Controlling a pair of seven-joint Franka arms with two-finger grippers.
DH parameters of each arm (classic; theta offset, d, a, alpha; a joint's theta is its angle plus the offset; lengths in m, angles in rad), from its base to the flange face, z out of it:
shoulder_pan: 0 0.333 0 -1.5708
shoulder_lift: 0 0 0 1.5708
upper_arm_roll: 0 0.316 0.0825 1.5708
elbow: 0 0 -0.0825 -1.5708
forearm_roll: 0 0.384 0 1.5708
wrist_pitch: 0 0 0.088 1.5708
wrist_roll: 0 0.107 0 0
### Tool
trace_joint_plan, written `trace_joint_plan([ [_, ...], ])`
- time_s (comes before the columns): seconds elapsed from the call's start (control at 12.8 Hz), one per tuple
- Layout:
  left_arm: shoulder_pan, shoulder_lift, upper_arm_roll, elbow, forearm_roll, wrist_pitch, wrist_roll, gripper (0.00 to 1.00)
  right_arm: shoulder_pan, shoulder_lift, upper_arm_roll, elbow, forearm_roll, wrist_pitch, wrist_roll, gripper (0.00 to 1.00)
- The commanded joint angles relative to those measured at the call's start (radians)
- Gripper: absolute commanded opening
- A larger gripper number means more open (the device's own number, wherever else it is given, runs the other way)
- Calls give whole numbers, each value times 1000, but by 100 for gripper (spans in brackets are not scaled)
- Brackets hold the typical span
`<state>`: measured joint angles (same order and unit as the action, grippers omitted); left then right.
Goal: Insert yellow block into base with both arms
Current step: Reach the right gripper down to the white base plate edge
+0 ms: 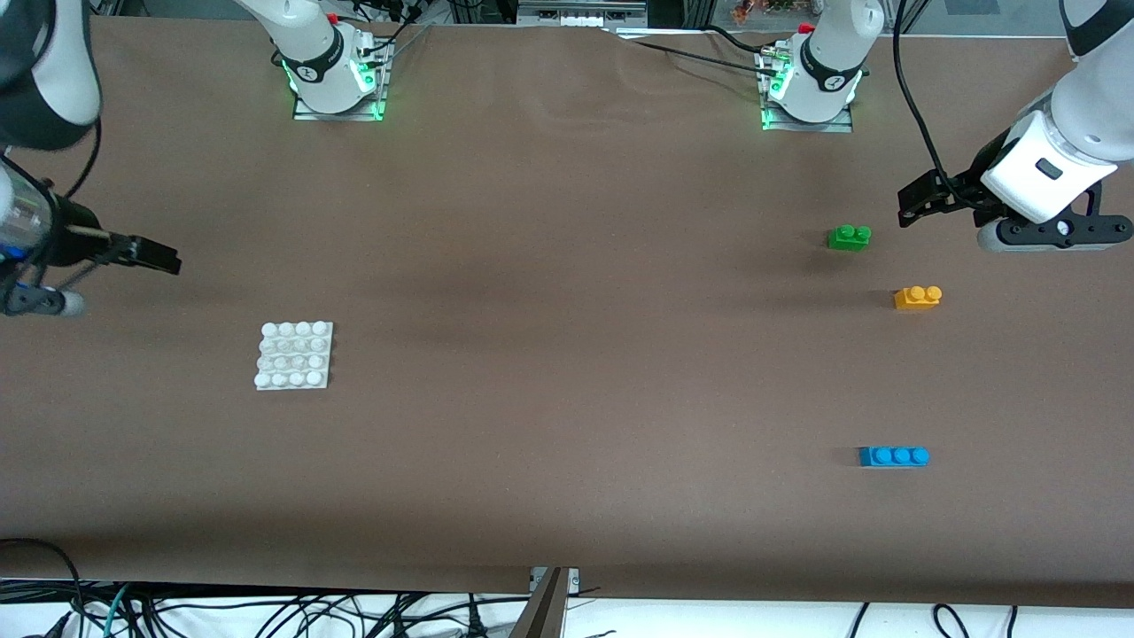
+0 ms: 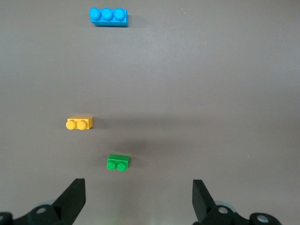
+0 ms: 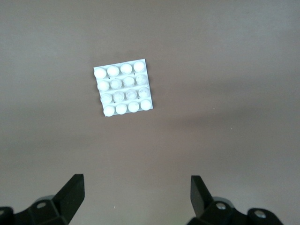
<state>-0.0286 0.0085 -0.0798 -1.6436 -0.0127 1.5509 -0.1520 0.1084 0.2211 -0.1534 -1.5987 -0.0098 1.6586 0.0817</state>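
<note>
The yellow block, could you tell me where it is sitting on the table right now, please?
The yellow block lies on the table toward the left arm's end, beside the green brick, slightly nearer the front camera than it, and farther than the blue brick.

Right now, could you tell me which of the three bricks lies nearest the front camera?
The blue brick: it has three studs; the others have two.

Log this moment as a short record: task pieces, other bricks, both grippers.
yellow block: on the table, toward the left arm's end, not held
base: flat on the table toward the right arm's end, nothing on its studs
green brick: farther from the front camera than the yellow block
blue brick: nearest the front camera
left gripper: jaws open, empty, above the bricks' end
right gripper: jaws open, empty, high above the table
</note>
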Motion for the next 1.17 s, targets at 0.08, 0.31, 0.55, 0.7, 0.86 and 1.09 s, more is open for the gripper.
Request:
trace_joint_plan([
  [0.08, 2, -1, -8, 11, 22, -9, -1, 100, -9, 130, 2, 10, 68, 131, -10, 100],
  [0.31, 4, 1, -8, 15, 20, -11, -1, 100, -21, 234, 0, 10, 79, 274, -8, 100],
  [0.55, 1, -1, -17, 16, 20, -12, -3, 100, -27, 312, 2, 8, 80, 339, -10, 100],
  [0.7, 1, -1, -18, 16, 20, -14, -8, 100, -41, 340, 2, 5, 111, 361, -40, 100],
  [0.86, -2, -1, -20, 18, 20, -15, -11, 100, -64, 374, 0, -3, 242, 400, -155, 100],
  [1.09, -5, -2, -21, 18, 20, -17, -12, 100, -87, 408, 2, -4, 277, 446, -187, 100],
])
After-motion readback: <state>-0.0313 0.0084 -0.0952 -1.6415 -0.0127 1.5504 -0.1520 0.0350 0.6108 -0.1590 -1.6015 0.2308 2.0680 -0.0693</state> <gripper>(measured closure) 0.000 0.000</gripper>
